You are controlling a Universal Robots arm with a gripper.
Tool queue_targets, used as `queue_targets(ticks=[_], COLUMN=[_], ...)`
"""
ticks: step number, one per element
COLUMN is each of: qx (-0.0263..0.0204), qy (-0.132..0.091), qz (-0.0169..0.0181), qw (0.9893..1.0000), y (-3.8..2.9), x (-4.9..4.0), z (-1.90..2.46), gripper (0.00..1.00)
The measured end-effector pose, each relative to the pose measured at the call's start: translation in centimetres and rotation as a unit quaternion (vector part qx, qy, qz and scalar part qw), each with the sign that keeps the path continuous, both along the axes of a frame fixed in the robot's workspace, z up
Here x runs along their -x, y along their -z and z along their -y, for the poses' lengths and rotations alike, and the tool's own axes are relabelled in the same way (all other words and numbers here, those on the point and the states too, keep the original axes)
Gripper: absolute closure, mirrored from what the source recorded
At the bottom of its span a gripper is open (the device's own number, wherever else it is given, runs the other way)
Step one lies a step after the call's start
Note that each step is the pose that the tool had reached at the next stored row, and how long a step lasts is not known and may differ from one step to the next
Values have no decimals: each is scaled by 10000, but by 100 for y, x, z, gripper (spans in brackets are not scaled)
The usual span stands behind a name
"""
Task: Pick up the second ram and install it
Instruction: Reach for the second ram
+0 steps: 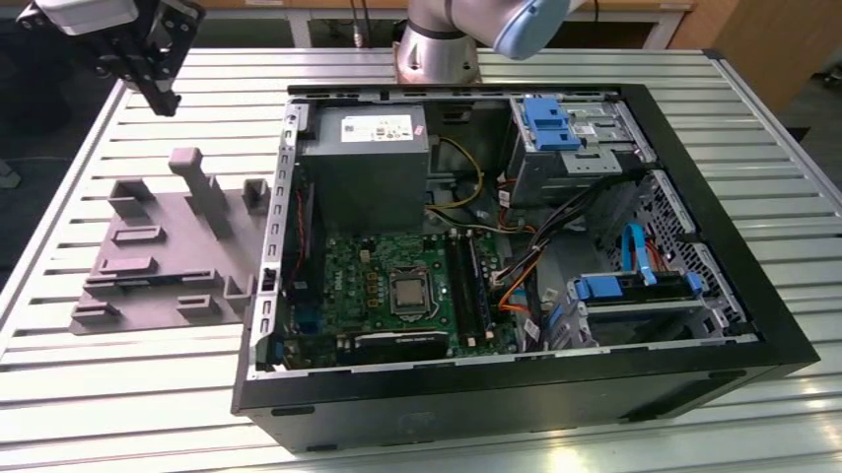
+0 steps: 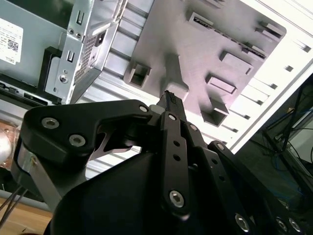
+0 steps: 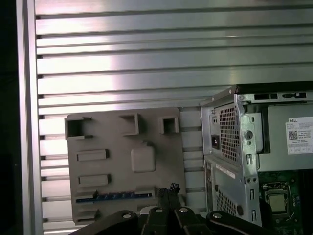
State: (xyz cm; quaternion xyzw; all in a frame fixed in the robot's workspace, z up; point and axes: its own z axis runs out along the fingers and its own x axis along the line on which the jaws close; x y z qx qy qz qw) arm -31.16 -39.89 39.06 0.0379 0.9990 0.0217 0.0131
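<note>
Open computer case (image 1: 526, 404) beside grey slotted tray (image 1: 158, 266); slatted table (image 1: 132, 394)

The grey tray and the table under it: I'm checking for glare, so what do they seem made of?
The grey tray looks like matte plastic: uniform dull grey, no shine. The table looks like bare metal, probably aluminium: ribbed silvery slats with bright reflections.

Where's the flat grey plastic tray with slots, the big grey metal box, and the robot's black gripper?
Grey slotted plastic tray (image 1: 184, 258): exterior view, flat base.
Big grey metal box (image 1: 362, 187): exterior view, top face.
Black gripper (image 1: 165, 101): exterior view, between its fingertips.
</note>
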Motion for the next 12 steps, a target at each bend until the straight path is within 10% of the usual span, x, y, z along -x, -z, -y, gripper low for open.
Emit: queue_targets(ticks=[12], qx=[0], qy=[0], qz=[0], qw=[10000], y=[40], x=[230], z=[2], gripper=[89])
